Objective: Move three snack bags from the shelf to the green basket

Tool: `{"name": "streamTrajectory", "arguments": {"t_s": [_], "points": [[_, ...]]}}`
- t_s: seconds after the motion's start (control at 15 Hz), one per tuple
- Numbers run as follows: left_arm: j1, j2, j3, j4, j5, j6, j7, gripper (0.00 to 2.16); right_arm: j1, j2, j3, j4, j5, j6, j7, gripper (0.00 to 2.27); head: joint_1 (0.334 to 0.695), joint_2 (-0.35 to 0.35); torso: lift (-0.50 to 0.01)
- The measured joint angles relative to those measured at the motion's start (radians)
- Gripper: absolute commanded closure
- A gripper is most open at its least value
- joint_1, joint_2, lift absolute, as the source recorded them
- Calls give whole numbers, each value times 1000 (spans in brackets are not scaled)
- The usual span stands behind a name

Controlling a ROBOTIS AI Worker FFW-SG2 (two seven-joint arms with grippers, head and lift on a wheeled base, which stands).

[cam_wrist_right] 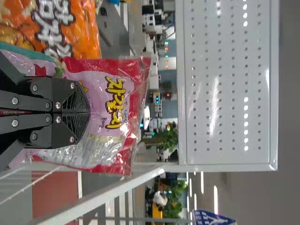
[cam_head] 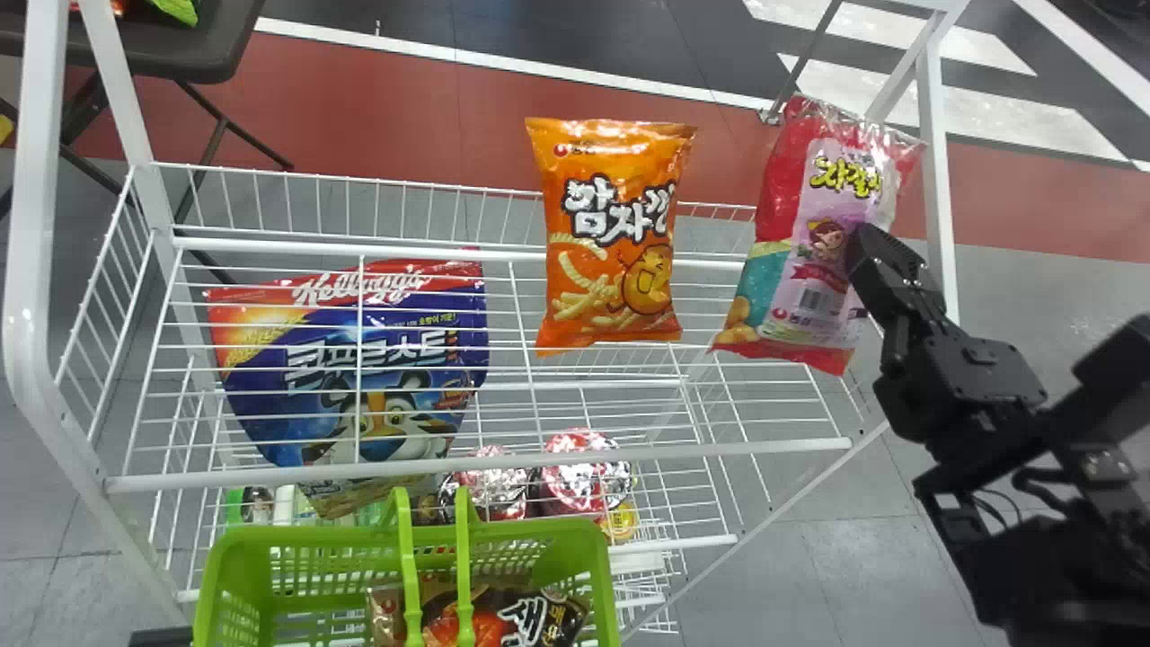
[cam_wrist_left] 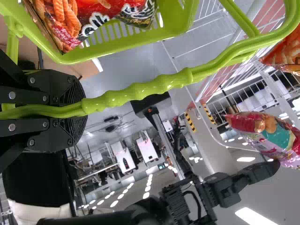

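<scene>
One glossy red-and-pink plastic snack bag (cam_head: 813, 247) over the white wire shelf (cam_head: 719, 450), at its 3 o'clock end in the head view. Right gripper (cam_head: 861, 241) closed on the bag's 3 o'clock side, film apparently pinched. Long axis roughly 1 to 7. Key relation: green slatted plastic basket (cam_head: 332, 536) lies toward 8 o'clock from that gripper; next carry probably down and across, clearing the upright orange snack bag (cam_head: 615, 238) at 9. Left gripper (cam_wrist_left: 84, 110) clamped round the basket's ridged handle (cam_wrist_left: 154, 86). Brown-and-red snack bag (cam_head: 481, 620) inside, likely first of three. Thin pinch might slip.
</scene>
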Motion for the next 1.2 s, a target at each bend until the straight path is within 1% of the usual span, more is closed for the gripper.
{"name": "streamTrajectory", "arguments": {"t_s": [0.2,0.27,0.47,0.67,0.87,1.07,1.2], "points": [[6,-10,1,3,-6,-10,1,1720,81,1,-8,-53,-83,4,102,2243,695,-350,-48],[8,-15,1,5,-9,-17,2,1720,107,1,-14,-74,-115,41,142,2243,695,-350,-48],[7,-27,0,5,-16,-21,0,1720,153,1,-53,-106,-226,234,236,2243,695,-350,-48],[9,-31,0,3,-21,-21,0,1720,168,1,-84,-122,-302,465,303,2243,695,-350,-48],[17,-31,3,-3,-24,-22,-1,1720,164,1,-97,-132,-323,717,372,2246,695,-350,-48],[21,-29,4,-5,-25,-22,-2,1720,162,1,-96,-120,-318,916,403,2246,695,-350,-48],[21,-27,5,-6,-24,-22,-3,1720,164,1,-89,-86,-312,984,411,2243,695,-350,-48]]}}
